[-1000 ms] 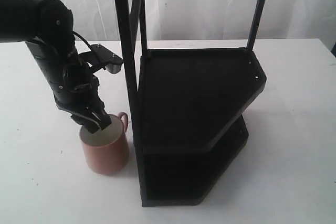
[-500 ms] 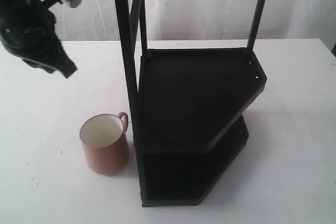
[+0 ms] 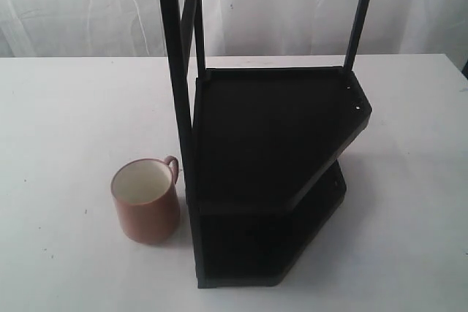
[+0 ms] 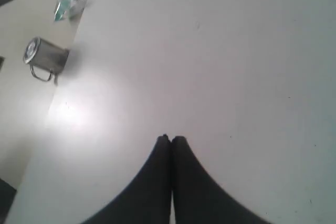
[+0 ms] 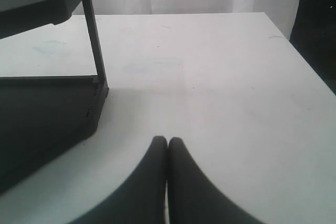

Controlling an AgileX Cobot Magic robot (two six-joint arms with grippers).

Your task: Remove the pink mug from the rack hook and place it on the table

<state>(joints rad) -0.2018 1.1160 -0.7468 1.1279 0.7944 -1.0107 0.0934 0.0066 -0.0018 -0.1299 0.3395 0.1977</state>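
Note:
The pink mug (image 3: pixel 145 201) stands upright on the white table (image 3: pixel 66 107), just left of the tall black rack (image 3: pixel 270 144), its handle turned toward the rack's front post. The rack hook is too small to make out on the top side bar. Neither arm shows in the exterior view. In the left wrist view my left gripper (image 4: pixel 171 139) is shut with nothing in it, over bare table. In the right wrist view my right gripper (image 5: pixel 167 140) is also shut and empty, over the table beside the rack's base (image 5: pixel 47 108).
Beyond the table's edge in the left wrist view, a metal cup (image 4: pixel 44 57) and a green-printed packet (image 4: pixel 68 1) lie on a lower beige surface. A white curtain hangs behind the table. The table's right edge (image 5: pixel 310 72) borders a dark gap.
The left arm has let go of the mug's rim, risen up and to the left, and left the exterior view. The mug stays standing on the table.

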